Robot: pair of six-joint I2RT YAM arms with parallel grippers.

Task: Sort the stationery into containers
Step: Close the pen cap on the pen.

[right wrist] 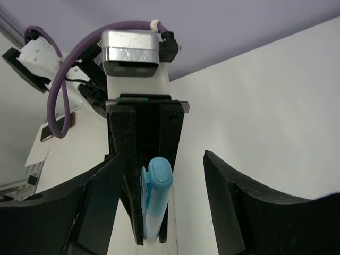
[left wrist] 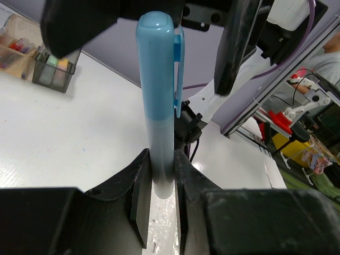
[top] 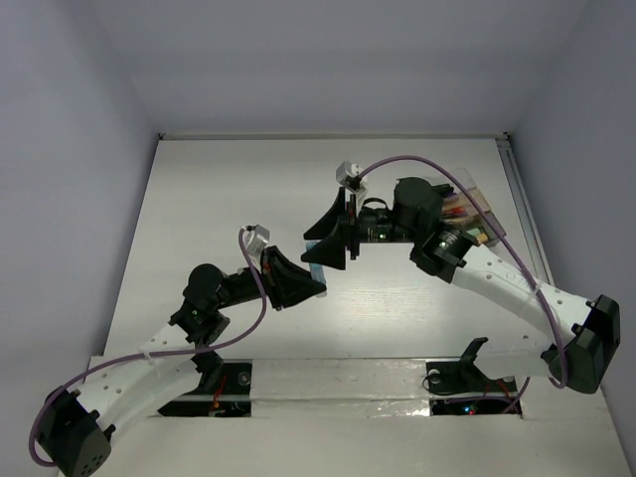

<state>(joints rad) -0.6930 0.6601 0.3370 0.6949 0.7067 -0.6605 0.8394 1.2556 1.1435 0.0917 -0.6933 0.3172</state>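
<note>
Left fingers pinch a blue pen between spread right fingers

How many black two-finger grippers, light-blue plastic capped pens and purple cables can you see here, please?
Black two-finger grippers: 2 (left gripper, right gripper)
Light-blue plastic capped pen: 1
Purple cables: 2
Total: 5

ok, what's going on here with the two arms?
Looks like a handover, above the table. The left gripper is clamped on the lower end of a blue pen, capped end pointing out. The right gripper is open, its jaws on either side of the cap, not touching it. The clear box sits at the table's far right, partly behind the right arm.
</note>
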